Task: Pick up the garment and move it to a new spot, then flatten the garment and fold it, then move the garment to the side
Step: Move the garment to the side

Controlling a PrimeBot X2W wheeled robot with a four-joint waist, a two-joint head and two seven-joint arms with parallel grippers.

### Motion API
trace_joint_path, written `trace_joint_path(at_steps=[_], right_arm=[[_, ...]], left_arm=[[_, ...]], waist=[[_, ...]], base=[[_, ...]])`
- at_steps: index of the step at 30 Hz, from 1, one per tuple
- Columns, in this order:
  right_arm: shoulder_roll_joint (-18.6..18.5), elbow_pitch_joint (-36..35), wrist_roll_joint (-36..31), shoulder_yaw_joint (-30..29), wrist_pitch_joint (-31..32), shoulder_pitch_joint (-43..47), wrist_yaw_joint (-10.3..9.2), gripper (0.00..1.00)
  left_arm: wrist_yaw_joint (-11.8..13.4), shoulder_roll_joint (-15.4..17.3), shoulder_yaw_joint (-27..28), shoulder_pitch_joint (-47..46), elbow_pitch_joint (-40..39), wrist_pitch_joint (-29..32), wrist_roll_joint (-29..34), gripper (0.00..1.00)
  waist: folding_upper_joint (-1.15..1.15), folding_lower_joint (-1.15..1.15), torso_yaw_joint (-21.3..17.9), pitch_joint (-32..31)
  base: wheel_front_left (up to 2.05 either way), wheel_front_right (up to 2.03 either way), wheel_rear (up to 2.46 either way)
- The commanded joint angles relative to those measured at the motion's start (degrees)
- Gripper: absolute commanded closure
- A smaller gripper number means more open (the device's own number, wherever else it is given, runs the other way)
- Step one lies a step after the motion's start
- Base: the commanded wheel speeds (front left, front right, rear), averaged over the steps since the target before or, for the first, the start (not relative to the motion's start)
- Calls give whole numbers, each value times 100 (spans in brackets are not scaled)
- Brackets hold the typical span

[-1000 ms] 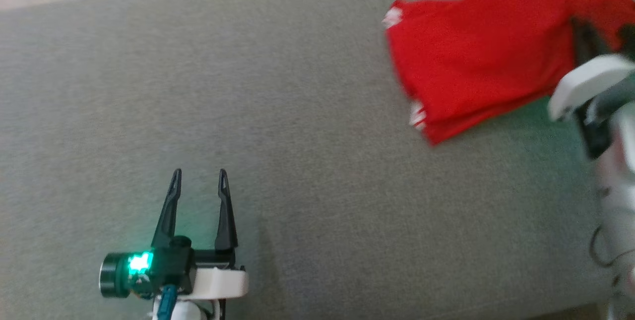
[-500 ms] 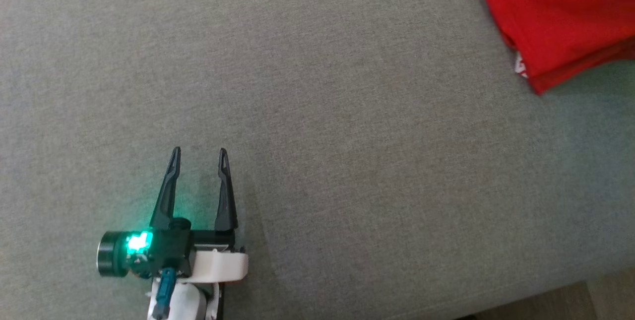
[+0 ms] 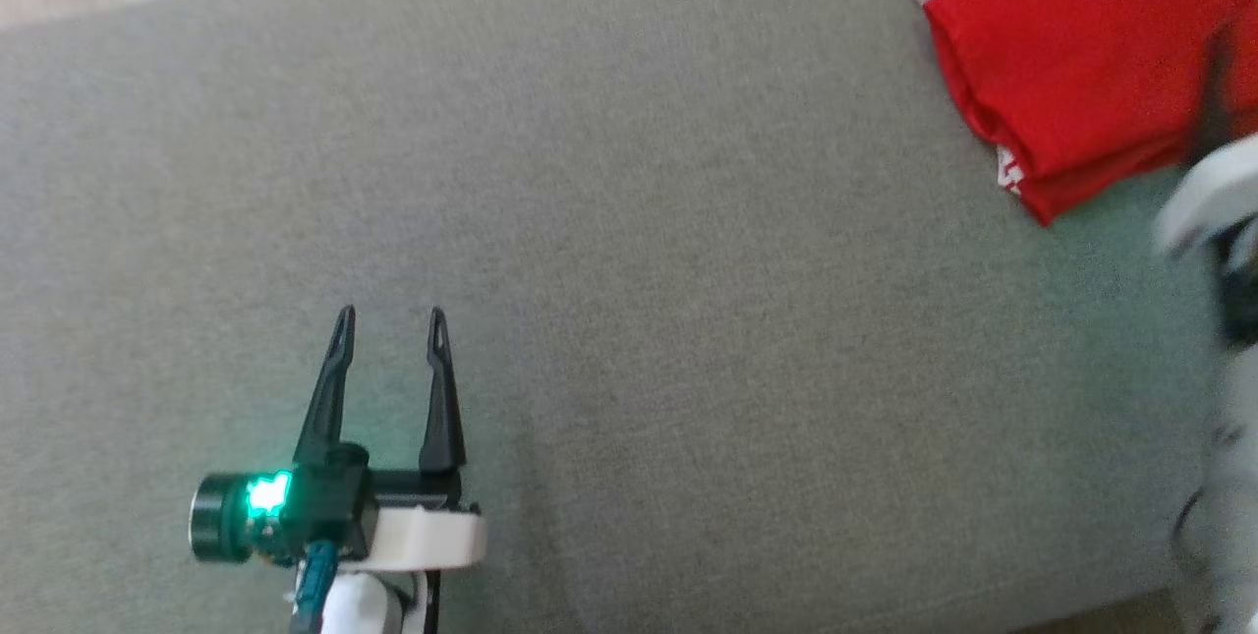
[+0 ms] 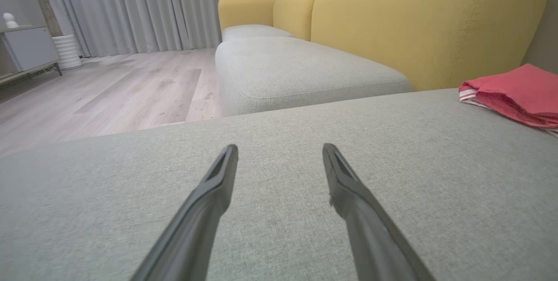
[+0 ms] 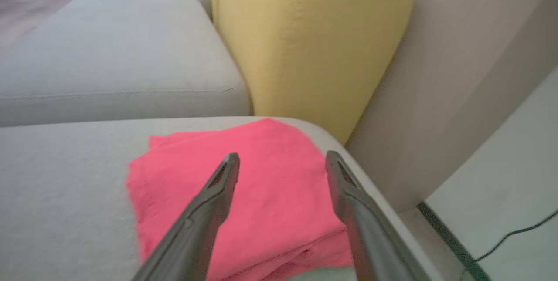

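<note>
Garment [image 3: 1071,64]: red, folded, laid at the far right corner of the grey sofa cushion [image 3: 629,221], next to the yellow backrest [image 5: 305,45]. Right claw [image 5: 282,158] is held nearer, just over it, pointed mostly forward, tilted slightly down, fingers spread, nothing grasped. Long axis possibly lies across the fingers; its edge is cut off. Left claw [image 3: 389,319], likewise spread and empty, is kept well apart.

Soft, even light; motion blur smears the head view's right edge.
</note>
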Motion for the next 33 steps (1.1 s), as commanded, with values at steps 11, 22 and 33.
trace_joint_path(at_steps=[11, 22, 33], right_arm=[[671, 234, 1297, 2041, -1511, 1838, -5, 0], [765, -822, 1260, 2452, -1995, 2950, -5, 0], [812, -1303, 1304, 2441, -1997, 3636, -5, 0]], left_arm=[[-114, -10, 282, 552, 84, -29, -295, 0], [-185, -24, 461, 920, -75, -29, -307, 0], [-309, -36, 597, 1154, -26, -29, -266, 0]], waist=[[0, 1, 561, -1399], [0, 1, 1061, -1978], [0, 1, 1136, -2211]], base=[[0, 0, 0], [0, 0, 0], [0, 0, 0]])
